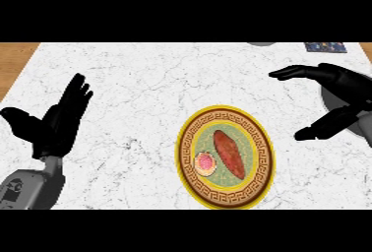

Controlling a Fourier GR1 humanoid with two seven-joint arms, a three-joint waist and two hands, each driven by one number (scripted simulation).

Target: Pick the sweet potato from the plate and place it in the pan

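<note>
A white marble counter top [145, 88] veined in grey fills nearly the whole head view, with a strip of brown wood [15, 59] showing past its left edge.

The next largest thing is a round plate [225, 196] with a yellow rim, a brown band of key pattern and a pale green centre; it lies right of the middle, toward the near edge.

The robot's left hand [54, 123], black on a grey forearm, rests at the left side of the view with its fingers straight and pointing up and the thumb spread to the left; it holds nothing and stands well apart from the plate.

The right hand [341, 93] shows at the right edge, above and to the right of the plate, wide open, the thumb and fingers reaching leftward with a broad gap between them and nothing in it. It does not touch the plate.

A grey round shape [362, 129], partly hidden behind the right hand at the right edge, cannot be made out fully.

The long reddish-brown sweet potato [229, 154] lies on the green centre of the plate, slanting from upper left to lower right.

Just beside it, to its lower left on the same plate, lies a small round pink and yellow piece [205, 163].

At the far edge sit a small dark patterned item [325, 47] and a grey sliver [262, 44].
</note>
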